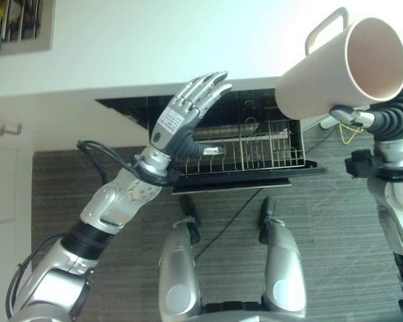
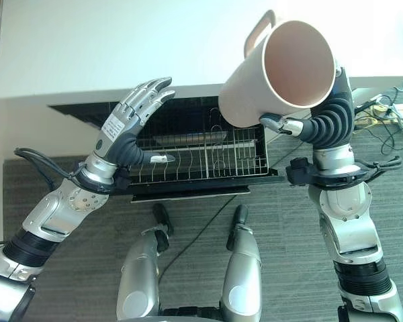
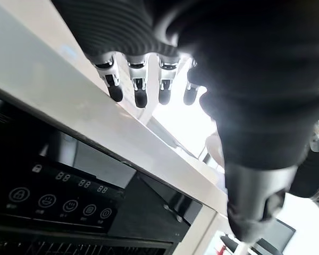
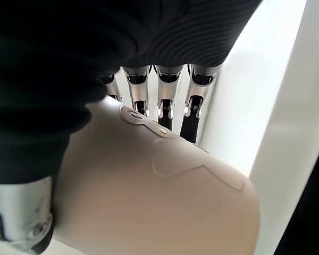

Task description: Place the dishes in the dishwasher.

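Left eye view: the right hand (image 1: 363, 117) grips a cream jug (image 1: 339, 64), held high at the far right and tipped on its side, its open mouth facing the camera and its handle on the far side. The jug hangs above the right end of the open dishwasher (image 1: 208, 111), whose wire rack (image 1: 255, 151) is pulled out under the white counter (image 1: 121, 60). The left hand (image 1: 188, 111) is raised over the rack's left part, fingers straight and together, thumb spread toward the rack, holding nothing.

Right eye view: the whole right forearm stands upright beneath the jug, the wrist bent, thumb pressed on the jug's near wall. Cables (image 2: 383, 121) lie on the floor at the far right.

Left wrist view: the fingers (image 3: 141, 87) reach just past the counter edge, apart from it. Below is the dishwasher's dark control panel (image 3: 64, 194) with round icons, which the head views hide.

Right wrist view: fingers curl round the jug's smooth wall, thumb on the opposite side; a raised moulded outline marks the jug's surface.
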`<state>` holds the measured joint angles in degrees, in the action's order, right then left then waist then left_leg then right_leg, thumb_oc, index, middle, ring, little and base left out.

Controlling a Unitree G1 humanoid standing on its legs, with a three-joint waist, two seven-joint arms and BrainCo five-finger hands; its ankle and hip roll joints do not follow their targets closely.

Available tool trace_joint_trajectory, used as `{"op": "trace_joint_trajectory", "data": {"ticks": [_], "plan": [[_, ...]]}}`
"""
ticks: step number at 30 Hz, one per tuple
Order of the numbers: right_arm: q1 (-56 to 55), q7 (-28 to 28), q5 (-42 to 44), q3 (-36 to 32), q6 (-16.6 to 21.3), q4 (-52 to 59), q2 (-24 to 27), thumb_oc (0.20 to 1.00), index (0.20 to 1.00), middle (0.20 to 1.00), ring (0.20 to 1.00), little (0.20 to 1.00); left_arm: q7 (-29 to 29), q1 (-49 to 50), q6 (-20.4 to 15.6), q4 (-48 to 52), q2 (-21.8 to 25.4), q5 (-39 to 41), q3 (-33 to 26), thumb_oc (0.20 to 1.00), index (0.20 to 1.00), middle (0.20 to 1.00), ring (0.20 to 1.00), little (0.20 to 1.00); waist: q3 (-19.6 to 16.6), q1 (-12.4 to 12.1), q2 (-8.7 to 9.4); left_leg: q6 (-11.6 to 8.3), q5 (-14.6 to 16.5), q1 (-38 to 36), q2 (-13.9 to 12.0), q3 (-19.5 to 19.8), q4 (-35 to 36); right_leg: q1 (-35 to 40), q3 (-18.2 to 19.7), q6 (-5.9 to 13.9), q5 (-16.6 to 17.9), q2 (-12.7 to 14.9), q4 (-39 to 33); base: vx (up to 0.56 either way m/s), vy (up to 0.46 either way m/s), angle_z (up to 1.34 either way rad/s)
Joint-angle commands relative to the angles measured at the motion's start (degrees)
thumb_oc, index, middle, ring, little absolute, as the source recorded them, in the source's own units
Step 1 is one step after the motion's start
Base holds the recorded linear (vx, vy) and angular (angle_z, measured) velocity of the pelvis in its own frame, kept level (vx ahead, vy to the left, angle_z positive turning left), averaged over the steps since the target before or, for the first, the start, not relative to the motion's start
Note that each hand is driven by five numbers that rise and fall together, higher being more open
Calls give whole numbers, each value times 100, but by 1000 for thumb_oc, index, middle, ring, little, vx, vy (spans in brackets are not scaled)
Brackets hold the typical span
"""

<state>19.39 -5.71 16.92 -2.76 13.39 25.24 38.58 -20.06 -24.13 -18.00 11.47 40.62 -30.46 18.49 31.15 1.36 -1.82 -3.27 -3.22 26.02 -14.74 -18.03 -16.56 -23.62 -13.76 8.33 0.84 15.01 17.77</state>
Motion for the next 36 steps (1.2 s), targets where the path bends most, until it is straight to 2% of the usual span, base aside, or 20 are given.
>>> {"op": "trace_joint_trajectory", "data": {"ticks": [1,3,12,20,22,25,28,30,31,33,36], "plan": [[287,-67,-85,-393,180,618,134,200,200,200,200,200,573,903,80,-401,270,-52,126,1000,1000,1000,1000,1000,-142,189,112,-707,-5,-454,-233,456,355,216,34,400,-241,272,-75,-149,-116,7],[326,-13,-54,-403,24,655,190,200,200,200,200,200,612,1023,75,-414,246,-10,100,1000,1000,1000,1000,1000,-212,196,71,-747,-28,-482,-269,497,357,257,-51,317,-284,239,-48,-74,-58,0],[251,106,8,-475,40,716,214,200,200,200,200,200,686,1264,73,-581,225,-92,198,1000,1000,1000,1000,1000,-307,275,18,-737,-101,-618,-270,434,589,218,-75,273,-267,217,-47,-27,7,2],[509,221,-17,-288,-101,744,217,200,200,200,200,200,617,975,609,-1139,133,414,448,1000,1000,1000,1000,1000,-296,346,12,-731,-135,-607,-266,348,596,173,-20,251,-296,145,-37,-28,17,-2],[542,244,-53,-269,-141,743,197,200,200,200,200,200,802,922,801,-1275,58,639,436,1000,1000,1000,1000,1000,-299,351,13,-732,-142,-617,-255,337,608,192,-19,250,-303,125,-57,0,0,0],[649,402,29,-314,-231,736,220,200,200,200,200,200,1660,875,1482,-1506,-65,1278,441,1000,1000,1000,1000,1000,-296,366,3,-735,-142,-621,-238,331,604,199,-8,244,-304,108,-56,-11,10,0],[743,543,86,-285,-362,748,214,200,200,200,200,200,2056,865,1832,-1664,-216,1596,500,1000,1000,1000,1000,1000,-307,379,-3,-735,-133,-633,-236,329,596,212,1,235,-311,102,-55,1,11,-2],[781,645,96,-274,-457,771,188,200,200,200,200,200,2316,856,2009,-1795,-322,1548,534,1000,1000,1000,1000,1000,-312,385,-6,-730,-126,-650,-228,325,601,233,1,226,-316,94,-67,0,29,-5],[843,758,139,-251,-510,753,189,200,200,200,200,200,2572,791,2317,-1953,-385,1505,650,1000,1000,1000,1000,1000,-310,408,6,-727,-126,-666,-225,314,614,249,10,226,-311,81,-86,0,0,0],[928,905,134,-194,-650,744,209,200,200,200,200,200,2870,744,2579,-2189,-501,1564,775,1000,1000,1000,1000,1000,-301,427,24,-725,-117,-691,-224,296,615,270,27,226,-309,61,-100,-4,15,0],[955,956,49,-138,-750,717,212,200,200,200,200,200,3115,719,2798,-2396,-625,1520,894,1000,1000,1000,1000,1000,-269,456,30,-729,-101,-709,-232,268,601,294,33,213,-327,37,-98,0,0,0]]}}
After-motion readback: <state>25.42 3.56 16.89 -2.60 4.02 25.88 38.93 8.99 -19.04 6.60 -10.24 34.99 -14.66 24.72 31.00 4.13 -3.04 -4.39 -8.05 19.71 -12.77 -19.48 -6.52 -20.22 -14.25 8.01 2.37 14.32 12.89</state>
